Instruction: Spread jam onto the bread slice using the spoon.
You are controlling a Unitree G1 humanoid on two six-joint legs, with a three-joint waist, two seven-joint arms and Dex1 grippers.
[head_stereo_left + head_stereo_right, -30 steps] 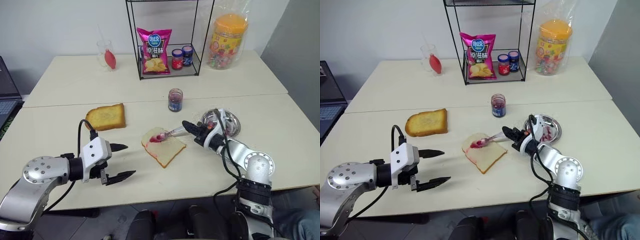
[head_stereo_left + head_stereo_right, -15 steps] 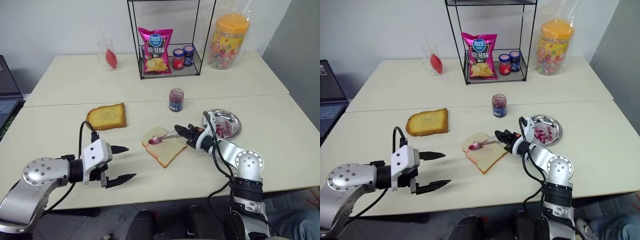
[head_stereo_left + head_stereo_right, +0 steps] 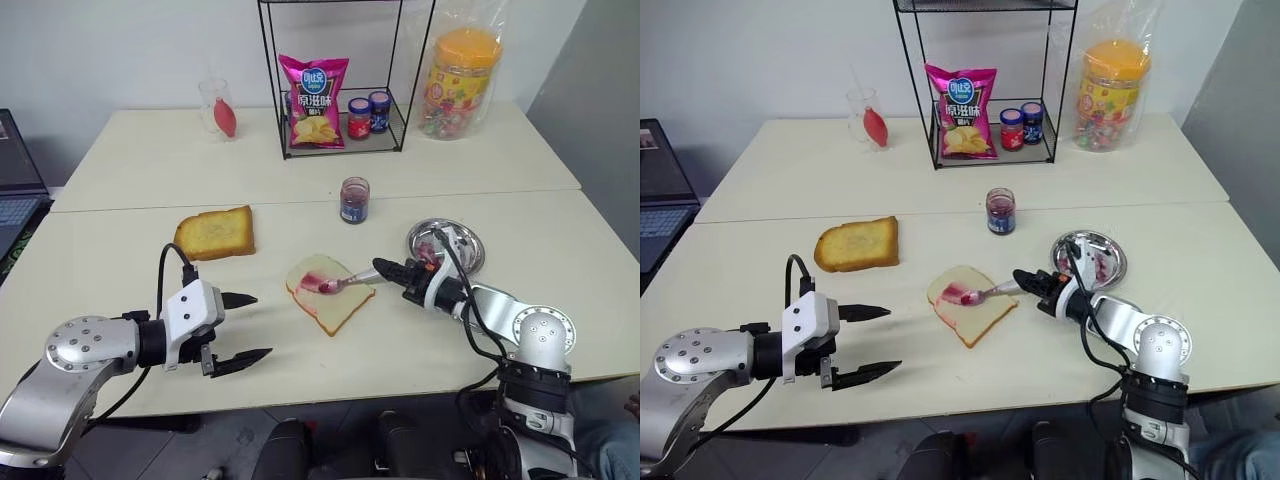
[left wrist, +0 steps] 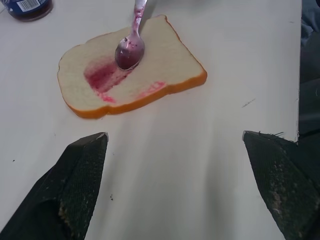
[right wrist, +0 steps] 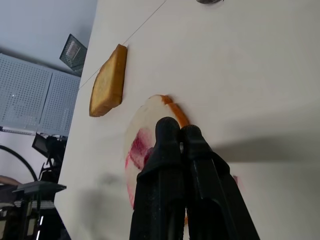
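- Right pincer [image 3: 387, 268] is clenched on the spoon [image 3: 352, 280], its bowl resting on the jam [image 4: 102, 77] smeared across the bread [image 3: 328, 292].
- Left pincer [image 3: 249, 327], at the bread's 8 o'clock, hangs released over the worktop [image 3: 120, 170].

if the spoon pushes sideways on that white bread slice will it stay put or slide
The bread slice lies loose and flat on the smooth table, so it probably slides or turns. It looks soft, so the spoon may dent it. The open left end effector isn't bracing it.
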